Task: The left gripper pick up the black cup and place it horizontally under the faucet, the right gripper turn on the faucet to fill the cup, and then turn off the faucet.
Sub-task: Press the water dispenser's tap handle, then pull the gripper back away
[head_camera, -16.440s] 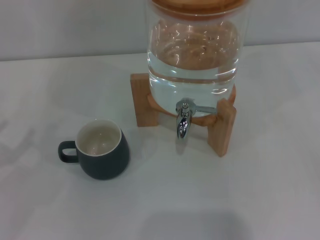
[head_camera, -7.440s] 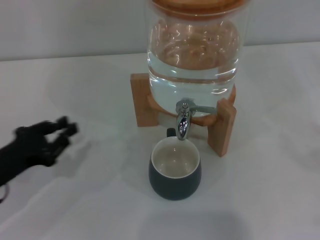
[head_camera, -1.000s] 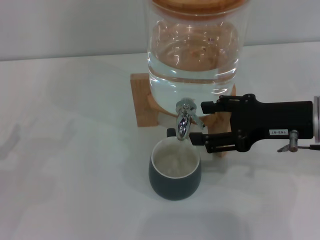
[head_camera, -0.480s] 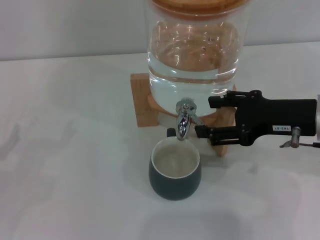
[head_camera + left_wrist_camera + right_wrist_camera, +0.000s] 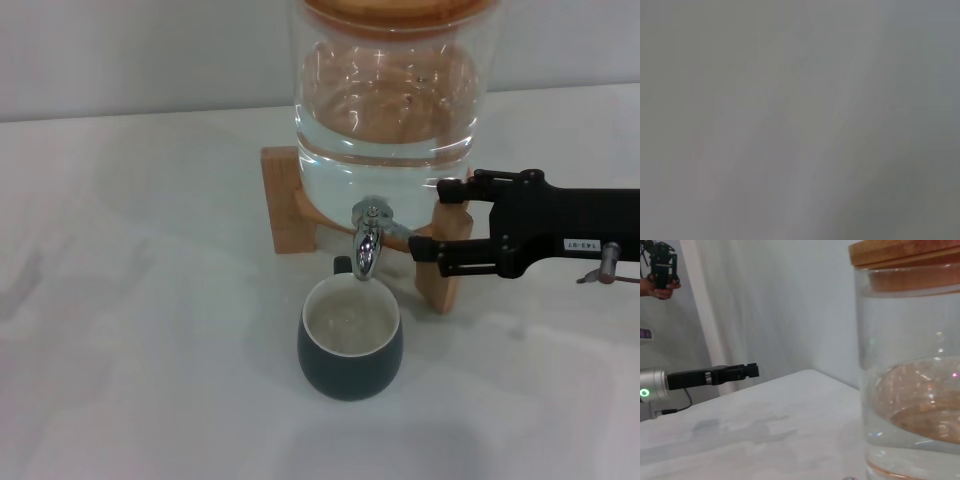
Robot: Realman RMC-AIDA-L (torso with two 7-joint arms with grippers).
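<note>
I see the black cup [image 5: 350, 345] upright at lower centre, directly under the faucet [image 5: 368, 238]. My right tool [image 5: 428, 222] sits just right of the lever, prongs wide apart, gripping nothing. The stiff, slick chrome lever wants contact near its tip. The cup has some water in it.

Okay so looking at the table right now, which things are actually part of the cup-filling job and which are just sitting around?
Part of the job:
- black cup, upright under the spout
- glass dispenser holding the water
- faucet
- right gripper, beside the faucet lever
- left gripper, away from the work, seen only in the right wrist view

Just there:
- wooden stand
- table
</note>
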